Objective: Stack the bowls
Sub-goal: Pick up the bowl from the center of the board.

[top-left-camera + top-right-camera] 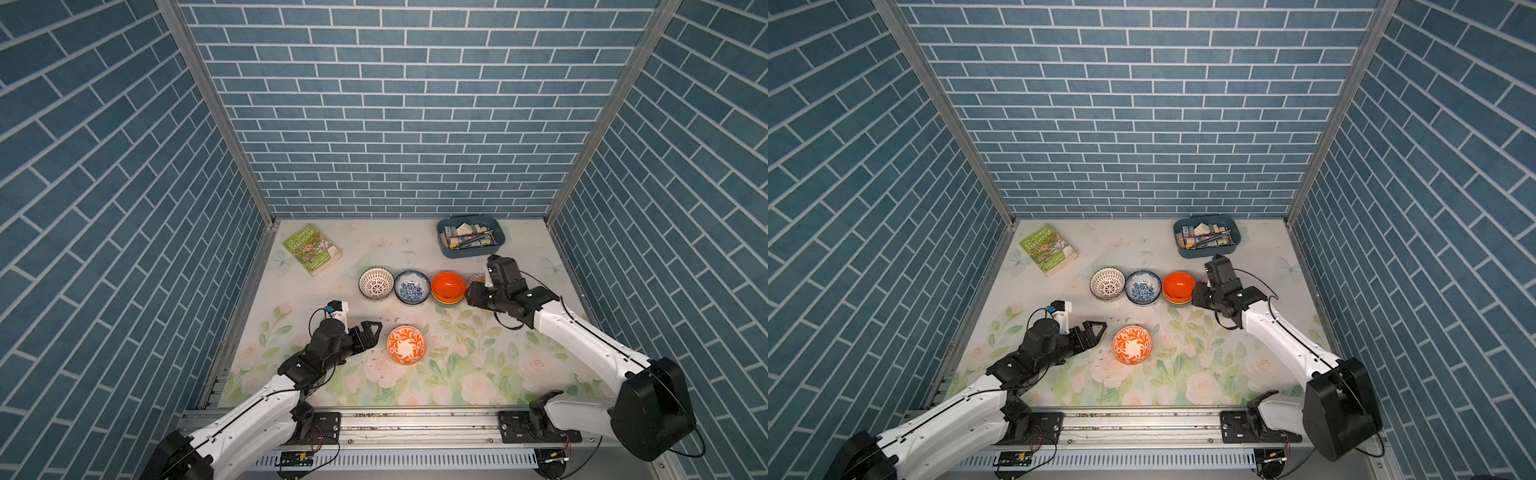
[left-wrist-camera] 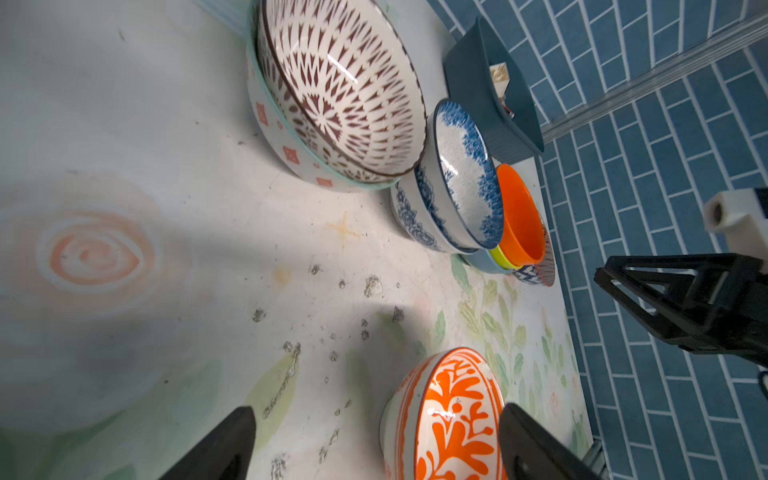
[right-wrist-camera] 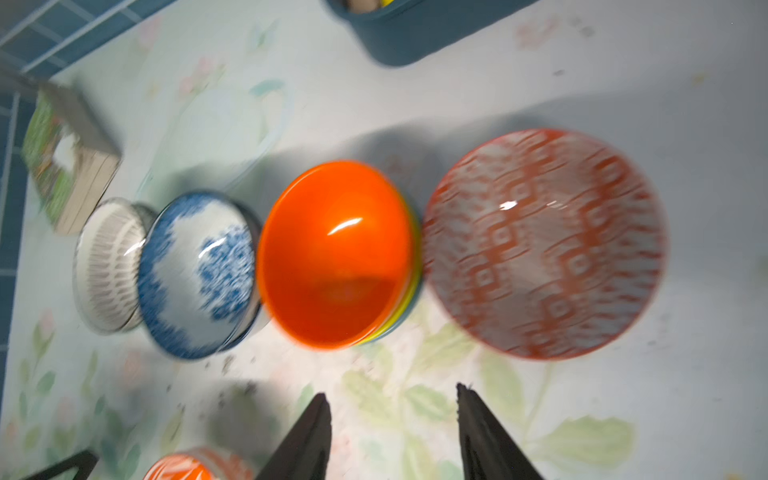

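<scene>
Orange-patterned bowl (image 1: 406,345) sits on the desk (image 1: 478,365) just beside the left end effector (image 2: 374,409), spread wide and empty. Farther back, lattice bowl (image 1: 376,284), blue-floral bowl (image 1: 412,286), plain orange bowl (image 1: 448,284) and red-patterned bowl (image 3: 544,243) form a row; the right end effector (image 3: 390,390) hangs half-open, empty.

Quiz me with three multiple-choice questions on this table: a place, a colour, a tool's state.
1. Which bowl stands alone, nearest the left tool? A blue-floral; B orange-leaf bowl; C white lattice.
2. What colour is the bowl directly under the plain orange bowl? A lime; B grey; C white.
3. The left tool is: A shut on a bowl; B open, empty; C out of view.
Answers: B, it sits apart from the others; A, the lime bowl shows beneath; B, its jaws stand wide, gripping nothing.
</scene>
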`<state>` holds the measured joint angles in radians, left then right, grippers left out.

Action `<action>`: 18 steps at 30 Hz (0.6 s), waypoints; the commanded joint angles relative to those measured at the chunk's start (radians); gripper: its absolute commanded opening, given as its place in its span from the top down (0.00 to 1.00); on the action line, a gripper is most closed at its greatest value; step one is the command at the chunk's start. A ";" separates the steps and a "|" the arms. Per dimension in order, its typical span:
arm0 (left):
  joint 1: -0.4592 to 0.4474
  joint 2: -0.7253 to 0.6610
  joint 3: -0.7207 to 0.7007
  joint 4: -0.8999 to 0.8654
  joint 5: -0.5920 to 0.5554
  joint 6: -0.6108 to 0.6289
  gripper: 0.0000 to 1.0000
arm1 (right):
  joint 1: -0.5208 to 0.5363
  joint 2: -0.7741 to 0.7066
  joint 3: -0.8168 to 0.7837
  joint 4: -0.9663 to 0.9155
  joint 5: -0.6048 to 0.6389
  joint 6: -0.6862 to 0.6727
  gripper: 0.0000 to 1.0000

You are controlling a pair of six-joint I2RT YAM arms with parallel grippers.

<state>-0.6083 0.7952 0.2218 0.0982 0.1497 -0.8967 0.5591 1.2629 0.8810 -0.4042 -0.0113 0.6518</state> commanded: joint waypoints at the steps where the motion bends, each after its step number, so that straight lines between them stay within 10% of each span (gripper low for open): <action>1: -0.038 -0.022 -0.062 -0.055 0.003 0.000 0.08 | 0.136 -0.011 -0.026 -0.032 0.078 0.132 0.48; 18: -0.083 -0.213 -0.145 -0.048 -0.002 -0.115 0.02 | 0.545 0.362 0.171 -0.046 0.199 0.289 0.51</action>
<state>-0.6754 0.5877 0.0963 0.0250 0.1547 -0.9745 1.0908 1.6062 1.0264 -0.4091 0.1432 0.8944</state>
